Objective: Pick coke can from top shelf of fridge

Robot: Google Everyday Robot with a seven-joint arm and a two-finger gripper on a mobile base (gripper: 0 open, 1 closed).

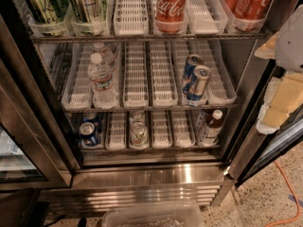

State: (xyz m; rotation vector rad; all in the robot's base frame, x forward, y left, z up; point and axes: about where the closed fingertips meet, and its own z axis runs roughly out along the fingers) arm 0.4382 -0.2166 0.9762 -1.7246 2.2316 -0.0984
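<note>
A red coke can (171,6) stands upright at the front of a white lane tray on the top shelf (142,37) of the open fridge (151,174), right of centre. More red coke cans (248,1) stand in the far right lane of the same shelf. My gripper (283,96) shows as white and pale yellow parts at the right edge of the camera view. It is outside the fridge, beside the right door frame, below and to the right of the coke cans, and touches none of them.
Tall green-and-silver cans (87,1) stand at the top left. The middle shelf holds water bottles (102,79) and blue-and-silver cans (198,84). The bottom shelf holds cans (138,134) and a bottle (211,124). A clear bin (151,216) and an orange cable (289,193) lie on the floor.
</note>
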